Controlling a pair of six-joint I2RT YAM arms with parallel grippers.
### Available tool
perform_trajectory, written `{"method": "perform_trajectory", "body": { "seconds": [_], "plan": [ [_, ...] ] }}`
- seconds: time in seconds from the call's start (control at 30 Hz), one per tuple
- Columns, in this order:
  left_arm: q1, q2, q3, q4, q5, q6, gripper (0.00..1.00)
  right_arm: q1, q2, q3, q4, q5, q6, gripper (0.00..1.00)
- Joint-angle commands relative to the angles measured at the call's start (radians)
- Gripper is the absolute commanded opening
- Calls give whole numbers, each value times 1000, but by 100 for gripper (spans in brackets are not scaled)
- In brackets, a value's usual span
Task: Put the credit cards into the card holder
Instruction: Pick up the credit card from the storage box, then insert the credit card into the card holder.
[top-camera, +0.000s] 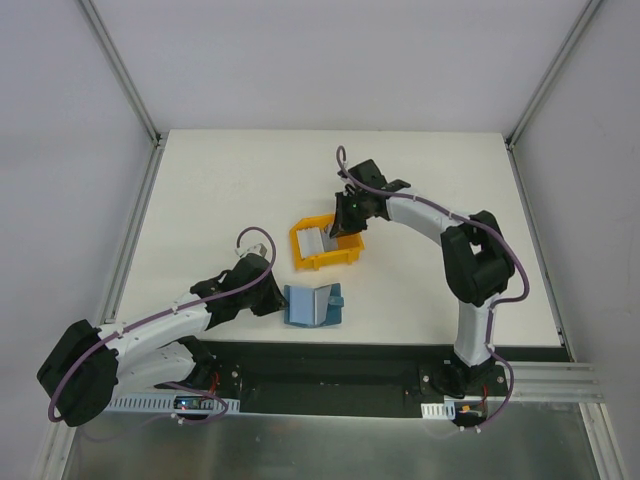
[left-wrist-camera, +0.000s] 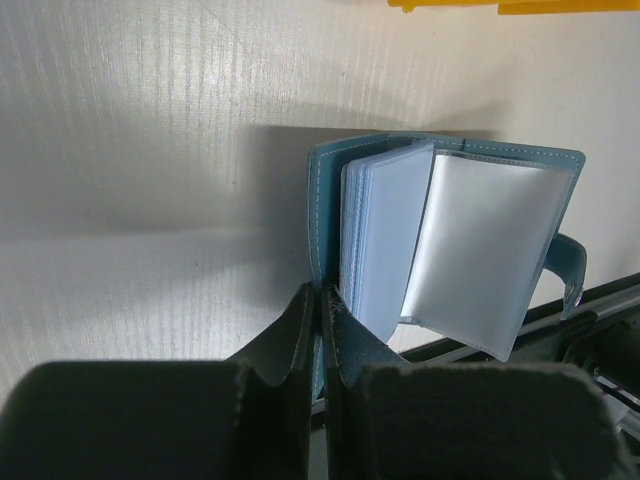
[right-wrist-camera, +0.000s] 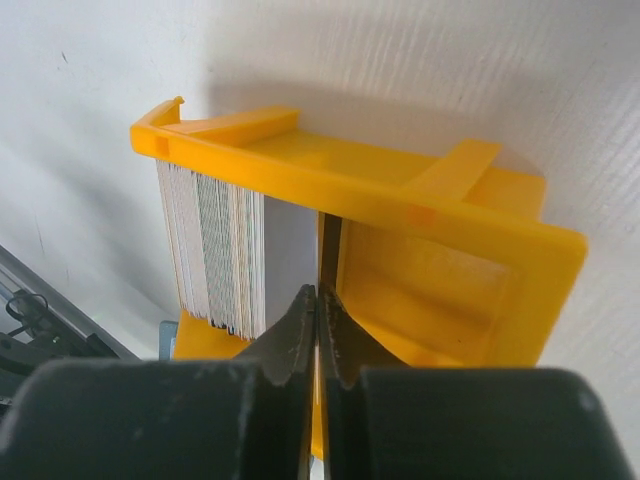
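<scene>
The teal-blue card holder (top-camera: 312, 305) lies open near the table's front edge, its clear pockets (left-wrist-camera: 470, 250) fanned upward. My left gripper (left-wrist-camera: 320, 295) is shut on the edge of its left teal cover (left-wrist-camera: 322, 200); from above, that gripper (top-camera: 270, 298) sits just left of the holder. A stack of pale credit cards (right-wrist-camera: 215, 250) stands on edge in the left end of the yellow bin (right-wrist-camera: 450, 270). My right gripper (right-wrist-camera: 318, 292) reaches into the bin beside the stack and is shut on a single credit card (right-wrist-camera: 331, 250), seen edge-on as a thin dark strip.
The yellow bin (top-camera: 340, 252) sits mid-table, just behind the card holder, with the right gripper (top-camera: 345, 222) over its far side. A black rail (top-camera: 330, 355) runs along the near table edge right below the holder. Metal frame posts stand at the back corners.
</scene>
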Motion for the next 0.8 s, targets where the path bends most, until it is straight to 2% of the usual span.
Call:
{"method": "perform_trajectory", "body": {
  "seconds": [0.0, 0.2, 0.5, 0.6, 0.77],
  "plan": [
    [-5, 9, 20, 12, 15, 17, 0, 1, -88, 27, -48, 81, -25, 0],
    [-6, 9, 15, 14, 15, 17, 0, -2, -124, 41, -67, 150, -52, 0],
    [-6, -14, 2, 15, 12, 14, 0, -2, -244, 34, -60, 118, -48, 0],
    [-6, -17, 2, 15, 12, 11, 0, -1, -305, -6, -28, 98, -19, 0],
    [-6, -24, 0, 14, 10, 8, 0, 45, -445, -172, 97, 48, 90, 0]
  ]
}}
